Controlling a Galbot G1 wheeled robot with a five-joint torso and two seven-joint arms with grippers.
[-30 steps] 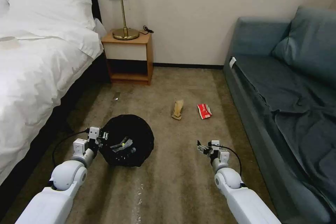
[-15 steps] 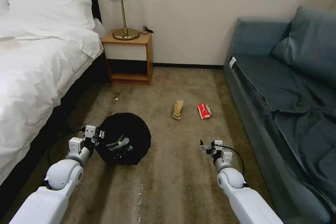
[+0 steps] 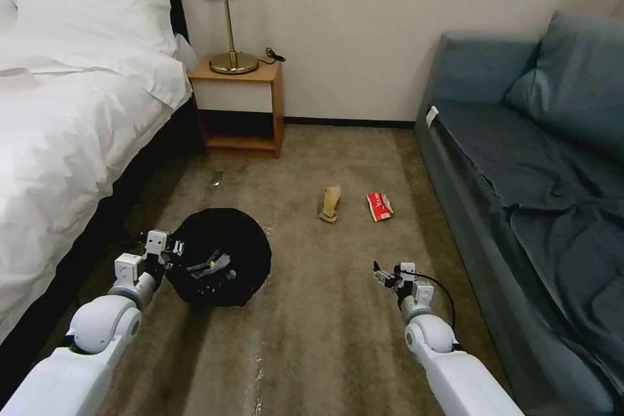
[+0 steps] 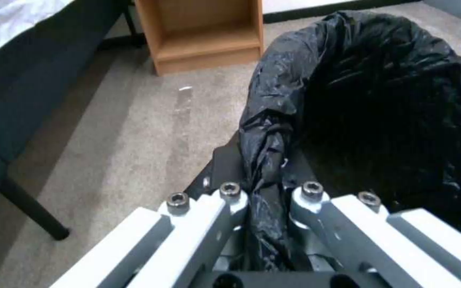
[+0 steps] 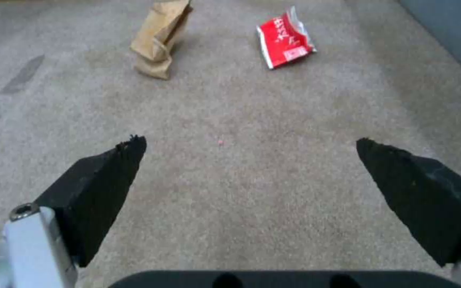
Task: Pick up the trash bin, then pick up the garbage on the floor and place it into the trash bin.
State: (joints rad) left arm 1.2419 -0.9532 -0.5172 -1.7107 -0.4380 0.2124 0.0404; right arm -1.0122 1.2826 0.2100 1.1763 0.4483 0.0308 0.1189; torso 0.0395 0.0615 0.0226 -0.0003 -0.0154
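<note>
The trash bin (image 3: 218,257), lined with a crinkly black bag, hangs at the lower left of the head view with my left gripper (image 3: 170,252) shut on its rim (image 4: 267,160). Some garbage with a green label lies inside the bin (image 3: 209,266). A crumpled tan paper bag (image 3: 330,203) and a red-and-white packet (image 3: 379,206) lie on the carpet ahead. The paper bag (image 5: 160,38) and the packet (image 5: 285,38) also lie beyond my right gripper (image 5: 252,156), which is open and empty. The right gripper (image 3: 383,274) hovers low, short of both pieces.
A white bed (image 3: 65,117) runs along the left and a blue-grey sofa (image 3: 539,162) along the right. A wooden nightstand (image 3: 237,107) with a brass lamp (image 3: 227,13) stands against the far wall. Brown carpet (image 3: 325,325) stretches between them.
My left arm has carried the trash bin to the left and slightly up. The right gripper has shifted a little to the right and stayed open.
</note>
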